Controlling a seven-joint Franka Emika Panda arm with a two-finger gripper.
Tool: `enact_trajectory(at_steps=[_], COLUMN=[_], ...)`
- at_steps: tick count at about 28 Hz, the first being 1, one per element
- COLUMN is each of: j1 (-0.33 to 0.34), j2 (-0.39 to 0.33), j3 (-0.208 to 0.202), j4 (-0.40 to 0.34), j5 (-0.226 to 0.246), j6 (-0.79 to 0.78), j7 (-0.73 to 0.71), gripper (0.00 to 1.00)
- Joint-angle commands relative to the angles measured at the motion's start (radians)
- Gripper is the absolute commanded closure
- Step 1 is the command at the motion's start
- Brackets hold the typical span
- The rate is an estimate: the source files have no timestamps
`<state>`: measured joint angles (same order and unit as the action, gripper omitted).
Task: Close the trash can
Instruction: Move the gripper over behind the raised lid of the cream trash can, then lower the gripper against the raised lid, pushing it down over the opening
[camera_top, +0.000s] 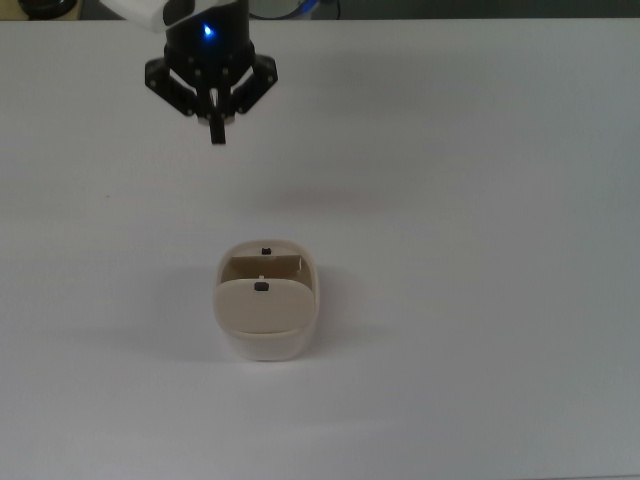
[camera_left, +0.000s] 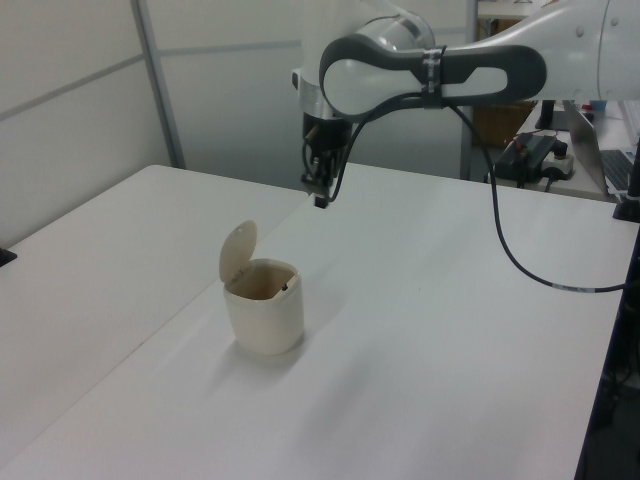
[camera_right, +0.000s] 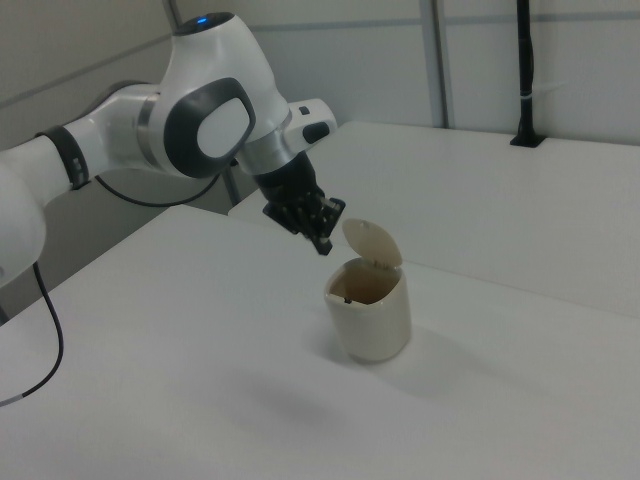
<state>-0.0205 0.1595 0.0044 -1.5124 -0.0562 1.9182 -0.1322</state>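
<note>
From the top view I saw the black two-finger gripper (camera_top: 216, 135) pinched together, empty, well above the small cream plastic trash can (camera_top: 266, 300) on the white table (camera_top: 480, 250). In the left view its round hinged lid (camera_left: 238, 250) stood up. In the right view the gripper hung just beside the lid.

The arm reaches out level, its pincer (camera_top: 216, 132) pointing down (fingers pressed together, holding nothing).
</note>
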Motion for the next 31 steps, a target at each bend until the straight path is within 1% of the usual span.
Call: enact_trajectory(at_steps=[1, 2, 3, 8, 9, 13, 19, 23, 25, 31], j1=[0.008, 0.008, 0.008, 0.008, 0.007, 0.008, 0.01, 0.022, 0.033, 0.034], j2=[0.058, 0.069, 0.09, 0.132, 0.141, 0.166, 0.206, 0.236, 0.241, 0.241], j3=[-0.003, -0.001, 0.0, 0.002, 0.0, 0.002, 0.005, 0.005, 0.005, 0.005], j4=[-0.003, -0.003, -0.003, -0.002, -0.002, -0.002, -0.002, -0.002, -0.002, -0.002], j5=[0.019, 0.024, 0.036, 0.078, 0.084, 0.084, 0.081, 0.081, 0.081, 0.082], j6=[0.212, 0.255, 0.334, 0.507, 0.566, 0.663, 0.682, 0.68, 0.68, 0.668], j7=[-0.007, -0.007, -0.004, 0.0, -0.001, 0.0, 0.0, -0.001, -0.001, -0.001], gripper=[1.0, 1.0, 1.0, 1.0, 1.0, 1.0, 1.0, 1.0, 1.0, 1.0])
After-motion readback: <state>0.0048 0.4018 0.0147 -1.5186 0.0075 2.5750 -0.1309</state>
